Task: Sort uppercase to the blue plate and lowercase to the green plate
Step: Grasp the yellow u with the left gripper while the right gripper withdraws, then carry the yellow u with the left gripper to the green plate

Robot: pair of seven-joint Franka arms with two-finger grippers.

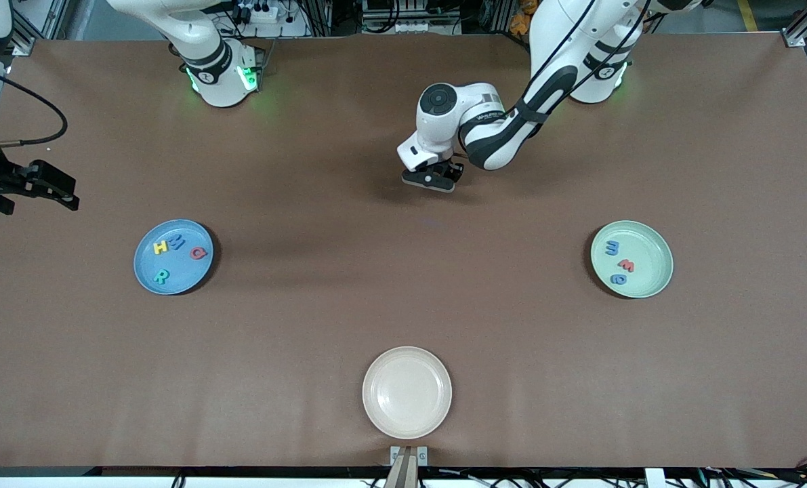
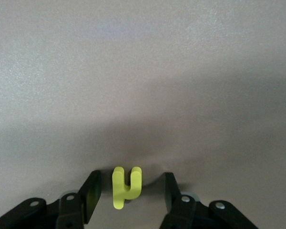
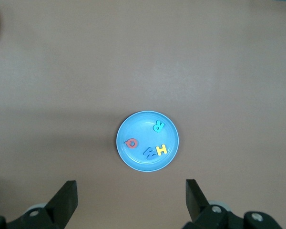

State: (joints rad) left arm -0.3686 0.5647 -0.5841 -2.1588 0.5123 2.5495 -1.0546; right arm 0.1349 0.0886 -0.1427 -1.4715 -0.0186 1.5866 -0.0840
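Observation:
A yellow lowercase letter (image 2: pixel 127 187) lies on the bare table between the fingers of my left gripper (image 2: pixel 132 177), with a gap on each side, so the gripper is open. In the front view that left gripper (image 1: pixel 430 179) sits low over the table's middle and hides the letter. The blue plate (image 1: pixel 188 272) holds uppercase yellow H (image 1: pixel 161 247), blue M (image 1: pixel 178 242), red Q (image 1: pixel 199 253) and green R (image 1: pixel 161 276). The green plate (image 1: pixel 650 252) holds three lowercase letters, two blue (image 1: pixel 612 247) and one red (image 1: pixel 626 265). My right gripper (image 3: pixel 131 188) waits open, high over the blue plate (image 3: pixel 133 126).
A cream plate (image 1: pixel 407 392) with nothing in it stands near the table's front edge, nearer to the front camera than both other plates. The right gripper (image 1: pixel 54 190) hangs at the right arm's end of the table.

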